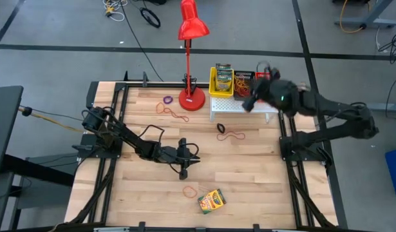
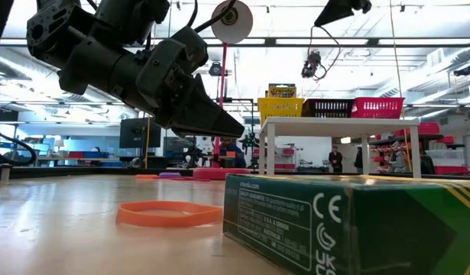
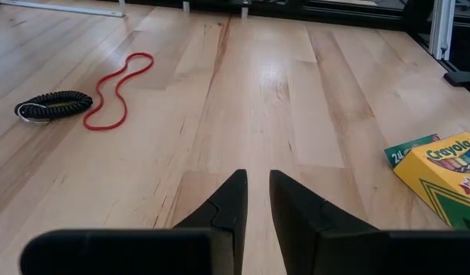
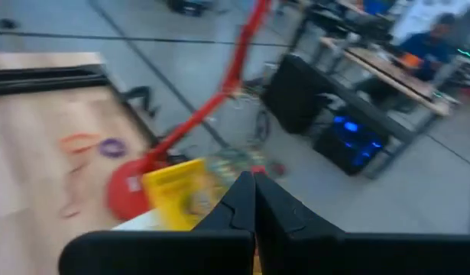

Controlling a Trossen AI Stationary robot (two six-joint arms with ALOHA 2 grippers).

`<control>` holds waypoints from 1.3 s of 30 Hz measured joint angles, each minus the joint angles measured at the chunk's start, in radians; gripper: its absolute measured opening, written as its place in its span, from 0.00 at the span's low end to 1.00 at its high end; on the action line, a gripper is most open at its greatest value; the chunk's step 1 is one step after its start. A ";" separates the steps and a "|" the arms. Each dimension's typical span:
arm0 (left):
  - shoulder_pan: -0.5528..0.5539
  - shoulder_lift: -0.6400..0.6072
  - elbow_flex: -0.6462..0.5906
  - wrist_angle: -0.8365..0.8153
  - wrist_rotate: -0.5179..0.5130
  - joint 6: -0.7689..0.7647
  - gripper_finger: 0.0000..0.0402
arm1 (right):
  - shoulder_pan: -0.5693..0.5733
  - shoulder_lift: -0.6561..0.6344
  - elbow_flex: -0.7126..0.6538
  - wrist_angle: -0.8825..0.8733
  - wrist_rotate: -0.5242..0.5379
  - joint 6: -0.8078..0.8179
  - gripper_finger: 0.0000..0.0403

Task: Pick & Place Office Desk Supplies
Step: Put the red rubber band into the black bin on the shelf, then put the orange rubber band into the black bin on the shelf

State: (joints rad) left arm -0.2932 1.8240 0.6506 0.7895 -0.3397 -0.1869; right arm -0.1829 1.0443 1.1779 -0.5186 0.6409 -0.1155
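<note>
Looking at the crayon box (image 1: 211,201) first, I see it lies flat near the front edge of the bench, with an orange rubber band (image 1: 190,191) just beside it. More crayon boxes (image 1: 223,78) already stand in the yellow bin (image 1: 213,87) on the white stand (image 1: 244,107) at the back edge. I think the job is partly done. The loose box and many bands are left.

A red band (image 1: 232,136) and a black coil (image 1: 221,127) lie in front of the stand. A purple band (image 1: 168,100) and another red loop (image 1: 174,113) lie near the foot of the red lamp (image 1: 192,99).

My left gripper (image 1: 183,172) hangs low over the middle of the bench. Its fingers are a little apart and hold nothing. My right gripper (image 1: 250,103) is up over the stand by the bins, closed, and I see nothing in it.

The bench is pale wood planks in a black frame. Behind it is a big bright workshop with shelves, and people far off.
</note>
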 joint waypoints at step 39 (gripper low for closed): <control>0.000 0.000 0.001 0.000 0.000 0.000 0.16 | -0.205 0.005 -0.149 -0.052 -0.373 0.025 0.12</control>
State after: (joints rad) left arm -0.2934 1.8240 0.6514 0.7895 -0.3400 -0.1869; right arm -0.3883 1.0493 1.0285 -0.5704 0.2683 -0.0905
